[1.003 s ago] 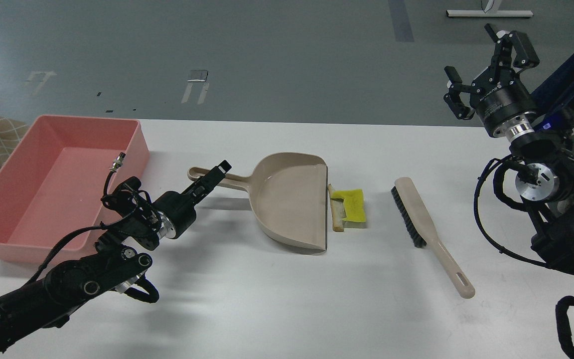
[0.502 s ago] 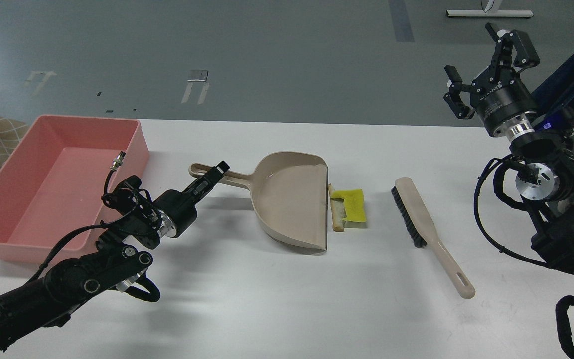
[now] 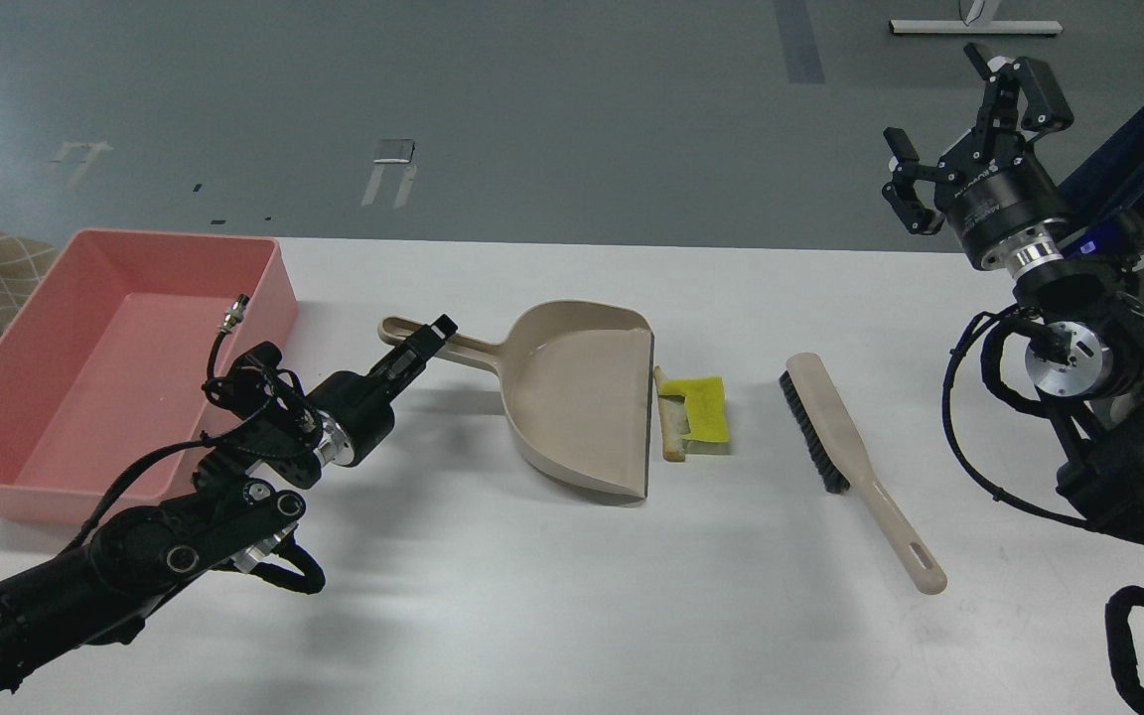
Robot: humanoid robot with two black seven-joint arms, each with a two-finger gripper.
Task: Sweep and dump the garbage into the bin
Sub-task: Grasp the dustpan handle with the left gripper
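Tabletop (image 3: pixel 552 616), white, spans the head view, its far edge running just behind the bin and the dustpan. Wide bare surface lies along the near side and between the brush and the right arm.

Bin (image 3: pixel 264 288), a shallow salmon-pink tub, sits at the far left corner of the table with its left wall near the table's edge; the interior shows only bare pink floor. Dustpan (image 3: pixel 582 397), beige, lies flat at centre with its handle pointing left toward the bin and its straight open lip facing right; the tray appears bare.

Garbage (image 3: pixel 696 412), a yellow crumpled scrap with a tan stick, rests on the table just beside the dustpan lip, outside the tray. The stick's long axis runs near-to-far, roughly parallel to the lip. Brush (image 3: pixel 835 437) lies right of the garbage, apart from it, bristles facing left, handle slanting toward the near right.

Left gripper (image 3: pixel 428 338) is at the dustpan handle's end, seen dark and edge-on; whether it clasps the handle cannot be told. Right gripper (image 3: pixel 964 124) is raised beyond the table's far right corner, fingers spread and holding nothing.
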